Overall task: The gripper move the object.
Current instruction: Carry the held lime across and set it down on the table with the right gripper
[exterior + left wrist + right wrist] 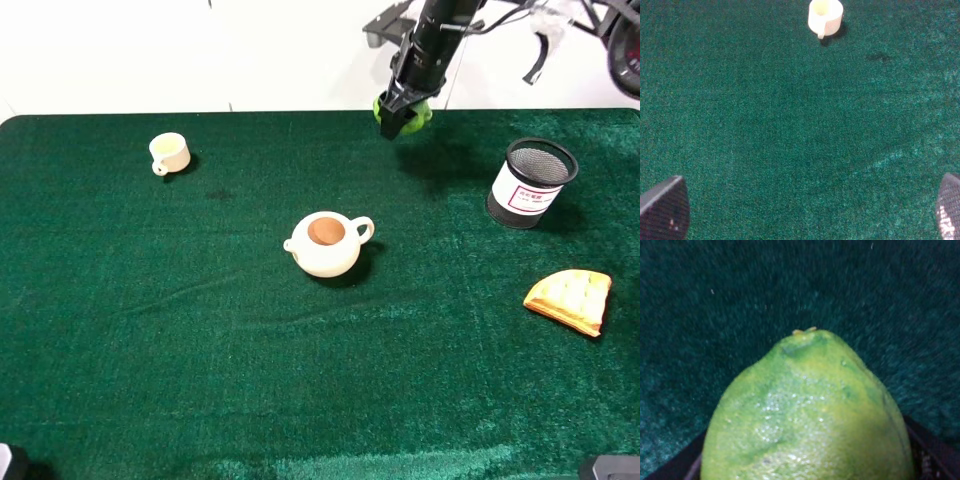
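My right gripper (400,118), a black claw on a black arm, hangs over the far edge of the green table and is shut on the green lime (422,110). In the right wrist view the lime (810,415) fills the frame, its nubby tip pointing away, with black fingers (927,452) on either side and green cloth beneath it. The lime is held above the table. My left gripper (800,220) is open and empty over bare cloth; only its two fingertips (662,210) show at the frame's lower corners.
A cream teapot (328,243) without lid stands mid-table. A small cream cup (170,153) is at the far left, also in the left wrist view (825,16). A black mesh pen holder (535,182) and a yellow-orange slice-like object (572,299) lie on the right.
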